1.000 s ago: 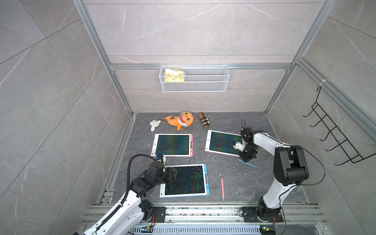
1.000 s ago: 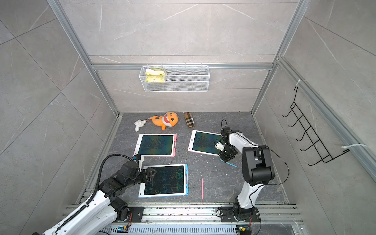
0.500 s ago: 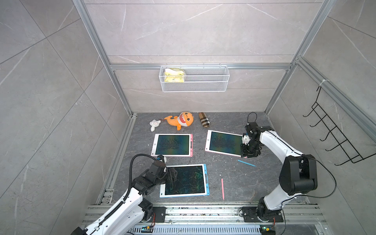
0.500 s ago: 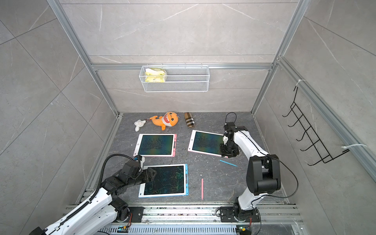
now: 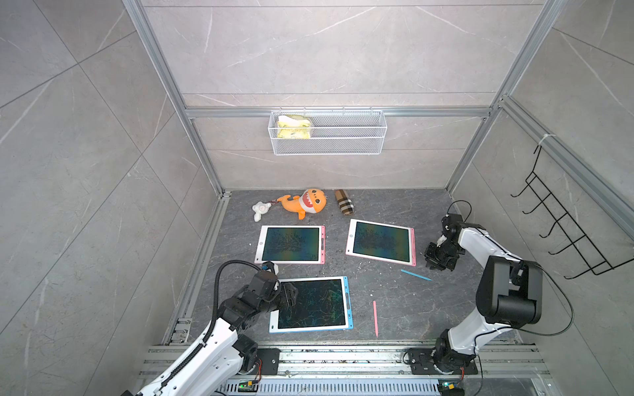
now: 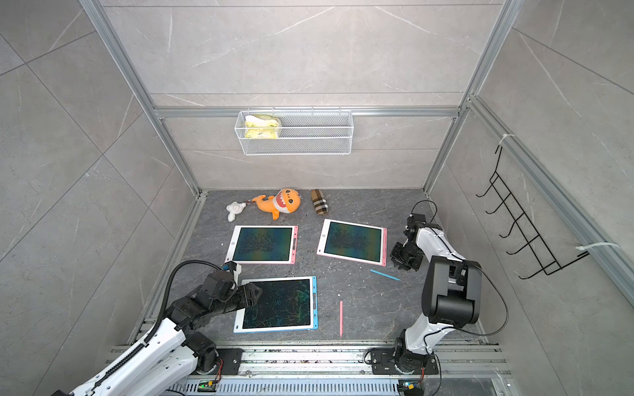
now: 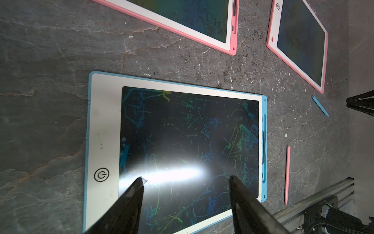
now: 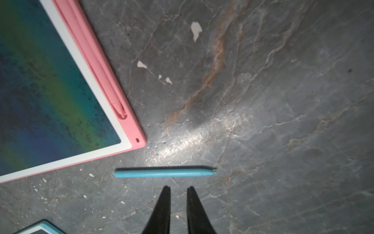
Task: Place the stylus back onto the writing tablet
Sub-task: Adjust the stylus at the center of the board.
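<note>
left gripper (image 7: 186, 178): jaws wide apart, empty, hovering over the button end of the blue tablet.
blue tablet (image 5: 312, 303): flat on the floor; its side slot looks empty.
pink stylus (image 5: 375, 319): loose on the floor, just right of the blue tablet, not touching it.
pink tablet (image 5: 380, 241): the right wrist view shows a docked stylus lying in its side slot.
blue stylus (image 8: 165, 173): loose on the floor, near the pink tablet's corner, well apart from the blue tablet.
right gripper (image 8: 178, 187): jaws a narrow gap apart, nothing between them; tips just beside the blue stylus, opening along its length.
step in hand: probably picking up the blue stylus.
method: widen the jaws first; centre on mid-shaft; turn about a quarter turn so the jaws close across it; lower to the floor, then close. the thin shaft may roll or skid.
change: one second ago the right gripper was over the pink tablet's right edge; it now stands off it, by the blue stylus. both loose styli and the left gripper are unmoved.
</note>
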Robot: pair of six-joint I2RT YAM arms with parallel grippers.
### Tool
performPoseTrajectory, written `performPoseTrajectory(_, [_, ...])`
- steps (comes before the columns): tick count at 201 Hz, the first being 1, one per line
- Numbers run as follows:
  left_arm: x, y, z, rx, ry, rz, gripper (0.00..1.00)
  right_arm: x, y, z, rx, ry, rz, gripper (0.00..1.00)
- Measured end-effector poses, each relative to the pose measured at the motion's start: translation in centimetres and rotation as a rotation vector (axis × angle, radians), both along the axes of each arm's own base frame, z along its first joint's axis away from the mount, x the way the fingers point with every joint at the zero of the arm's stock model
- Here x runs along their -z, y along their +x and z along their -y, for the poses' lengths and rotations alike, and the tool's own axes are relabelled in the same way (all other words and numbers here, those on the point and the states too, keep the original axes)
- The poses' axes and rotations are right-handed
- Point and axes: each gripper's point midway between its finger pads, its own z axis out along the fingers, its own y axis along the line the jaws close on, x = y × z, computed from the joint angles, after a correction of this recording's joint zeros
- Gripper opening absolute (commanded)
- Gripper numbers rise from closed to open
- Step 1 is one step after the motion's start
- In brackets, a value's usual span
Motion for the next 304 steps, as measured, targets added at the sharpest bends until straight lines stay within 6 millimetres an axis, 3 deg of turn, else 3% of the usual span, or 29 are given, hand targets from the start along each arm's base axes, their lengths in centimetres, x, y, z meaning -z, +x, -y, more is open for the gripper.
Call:
performPoseTrajectory(39, [-1.8,0.3,0.2,0.000,-0.010,0.019,0.67,3.7,0.1,1.1,0.002,-0.049,-0.071,0.17])
performPoseTrajectory(106, [-2.1,0.0,-0.1,-0.003,-0.002,0.013,0.67,3.7,-0.4,0.9,-0.037,-0.065,0.003,0.17])
performPoseTrajectory(132, [-1.7,0.0,-0.1,0.002,0.013,-0.012,0.67,3.7,-1.7,-0.4,-0.068,-0.051,0.007,0.16])
performPoseTrajectory(187, [-2.5,0.4,0.2,0.013,0.019,-0.004,0.67,3.7,-3.3,-5.7,-0.219,-0.047,-0.017,0.17])
performPoseTrajectory(249, [-2.8,0.1,0.0,0.013,0.015,0.003,0.67,3.7,-3.9,-6.6,-0.208,-0.051,-0.012,0.20])
performPoseTrajectory(273, [-2.8,0.1,0.0,0.013,0.015,0.003,0.67,3.6,-4.7,-7.2,-0.199,-0.040,-0.004,0.33])
performPoseTrajectory(304, [-2.8,0.1,0.0,0.013,0.016,0.003,0.67,3.2,-6.3,-7.4,-0.189,-0.028,-0.024,0.37])
